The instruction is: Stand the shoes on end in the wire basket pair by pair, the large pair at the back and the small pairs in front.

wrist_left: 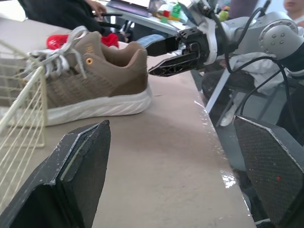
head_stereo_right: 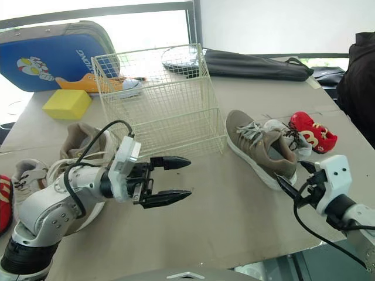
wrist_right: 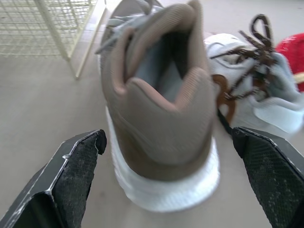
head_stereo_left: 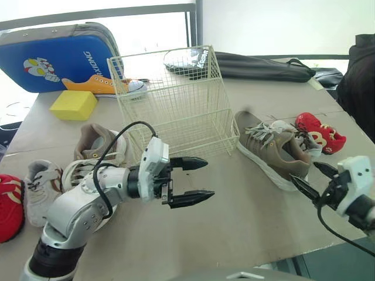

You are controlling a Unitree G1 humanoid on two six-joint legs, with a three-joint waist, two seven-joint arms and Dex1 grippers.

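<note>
Nearest, over the tan desk [head_stereo_left: 246, 222], the left gripper [head_stereo_left: 209, 177] hangs released, its two black fingers spread and pointing towards the robot's right, holding nothing. On the right, the right gripper [head_stereo_left: 304, 172] is likewise spread wide and bare, its tips near the heel of the large brown knit sneaker with a white sole [head_stereo_left: 272, 149], which lies flat on its sole; in the right wrist view that heel opening faces the gripper. Just beside this sneaker lie a small white-and-grey shoe [head_stereo_left: 303, 139] and a small red shoe [head_stereo_left: 320, 132]. Left of the left arm lie a second brown sneaker [head_stereo_left: 94, 141], a small grey-white shoe [head_stereo_left: 36, 188] and a red shoe [head_stereo_left: 8, 206]. Beyond the left gripper the cream wire basket [head_stereo_left: 176, 111] stands upright at mid-desk, close beside the large brown sneaker. Farther back sit a yellow block [head_stereo_left: 73, 105], an orange canvas sneaker [head_stereo_left: 99, 85], a blue padded case [head_stereo_left: 53, 58] and a long black bag [head_stereo_left: 258, 65].
</note>
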